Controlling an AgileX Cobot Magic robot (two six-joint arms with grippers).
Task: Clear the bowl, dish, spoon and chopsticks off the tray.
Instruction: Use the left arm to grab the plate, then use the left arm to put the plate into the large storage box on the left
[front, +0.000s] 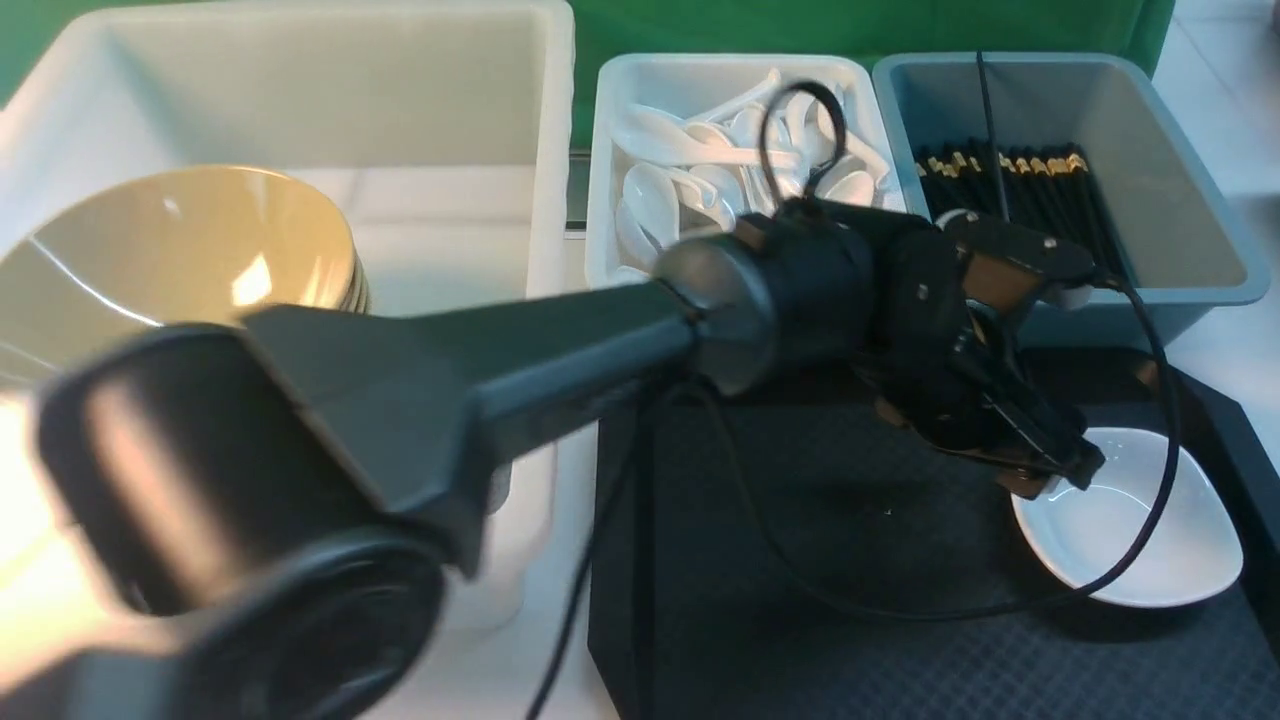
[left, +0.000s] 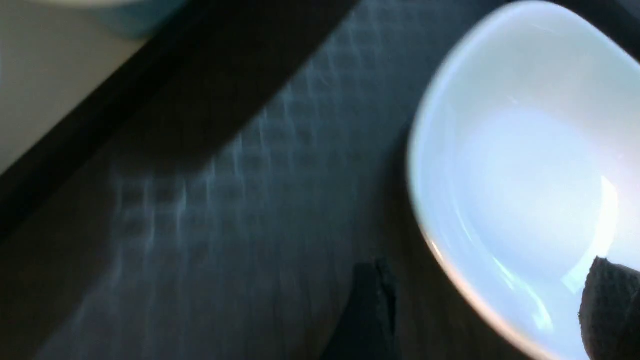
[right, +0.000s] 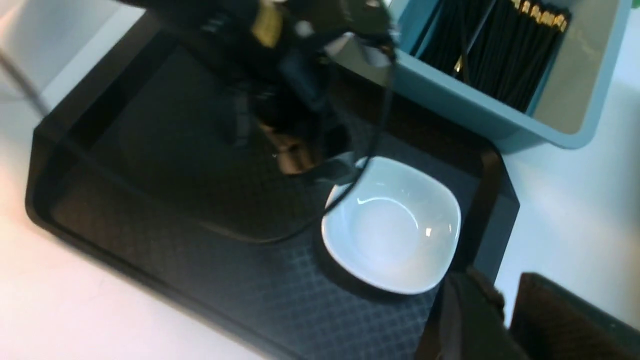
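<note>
Reaching across the black tray (front: 800, 560), my left gripper (front: 1062, 478) straddles the white dish's (front: 1150, 530) rim, fingers apart. My right gripper (right: 492, 320) stands nearly closed.

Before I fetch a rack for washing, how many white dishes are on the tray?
1: the dish sits at the right end of the tray, under the left gripper. The arm could hide another.
</note>
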